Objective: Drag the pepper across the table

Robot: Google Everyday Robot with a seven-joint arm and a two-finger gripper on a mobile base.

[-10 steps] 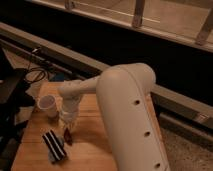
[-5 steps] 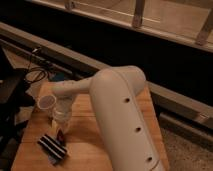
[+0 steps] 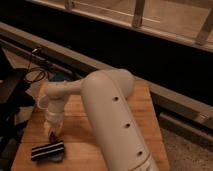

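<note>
Since half a second ago our arm has swung further toward the left front of the table, and the gripper now hangs low over the wood, just behind the black-and-white striped cloth. The white cup is now almost entirely hidden behind the wrist; only a pale sliver shows at the wrist's left side.

We see a small dark-reddish shape right at the gripper's tip, touching or nearly touching the tabletop; we take that to be the pepper, though it is too small to be sure of its outline. Whether our fingers are closed on it or merely pressing beside it, we cannot tell.

To do this drag well, we judge that we should keep the tip low and steady so the pepper slides along the planks rather than lifting or rolling free. We should take care on this path over the wood, to the left front, close to the cloth just in front and the cup behind, since snagging either would pull it along. A slow, straight stroke suits so slim a thing, and we stay well inside the table's near-left edge.
</note>
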